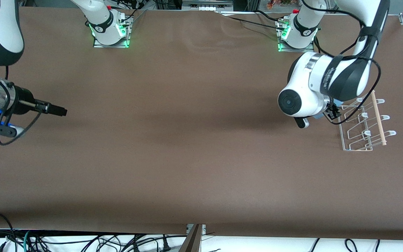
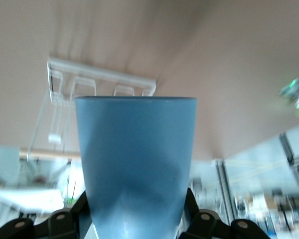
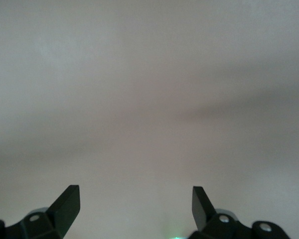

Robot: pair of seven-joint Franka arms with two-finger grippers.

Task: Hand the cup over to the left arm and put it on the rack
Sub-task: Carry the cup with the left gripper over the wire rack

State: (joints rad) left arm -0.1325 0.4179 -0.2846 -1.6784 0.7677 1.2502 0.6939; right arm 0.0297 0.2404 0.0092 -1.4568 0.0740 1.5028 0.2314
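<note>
The light-blue cup (image 2: 137, 159) fills the left wrist view, and my left gripper (image 2: 135, 216) is shut on its narrow end with a black finger (image 2: 78, 208) on each side. In the front view only a sliver of the cup (image 1: 318, 117) shows under the left arm's white wrist, where the left gripper (image 1: 330, 112) hangs just beside the rack (image 1: 359, 141). The white wire rack (image 2: 102, 77) with its wooden dowel (image 1: 378, 119) stands at the left arm's end of the table. My right gripper (image 1: 60, 111) waits at the right arm's end, open (image 3: 135, 199), with nothing between its fingers.
The brown table (image 1: 187, 140) spreads wide between the two arms. A black cable (image 1: 373, 91) loops from the left arm down over the rack. Both arm bases (image 1: 110, 29) stand along the table's edge farthest from the front camera.
</note>
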